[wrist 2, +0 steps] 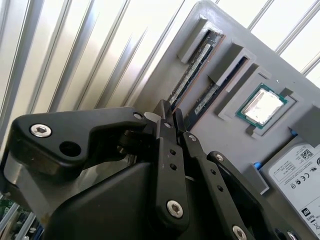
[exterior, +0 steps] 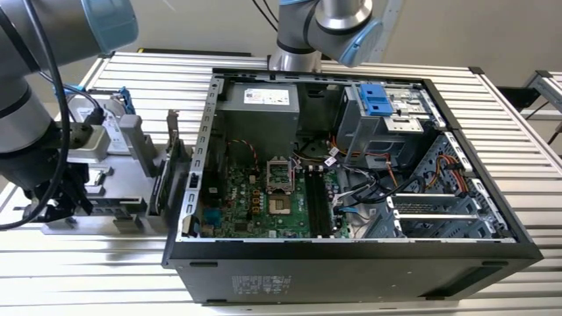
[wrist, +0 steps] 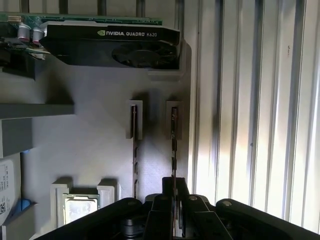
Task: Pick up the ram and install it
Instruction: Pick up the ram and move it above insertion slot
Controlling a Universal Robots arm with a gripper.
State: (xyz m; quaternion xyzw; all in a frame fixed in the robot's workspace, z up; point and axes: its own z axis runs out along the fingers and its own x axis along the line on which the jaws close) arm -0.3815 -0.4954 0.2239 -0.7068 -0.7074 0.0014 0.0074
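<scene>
At the tool [wrist: 174, 184] tip, the ram [wrist: 173, 131] stands in its tray [wrist: 100, 150] slot, not yet lifted or installed; whether the tool clamps it cannot be told.

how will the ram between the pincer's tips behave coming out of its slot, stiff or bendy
Likely stiff: the ram is a thin flat board standing on edge in a slot of the grey holder. Probably light for its length, being so thin. With the pincer gripping near one end, it could pivot or snag the slot walls if pulled askew.
</scene>
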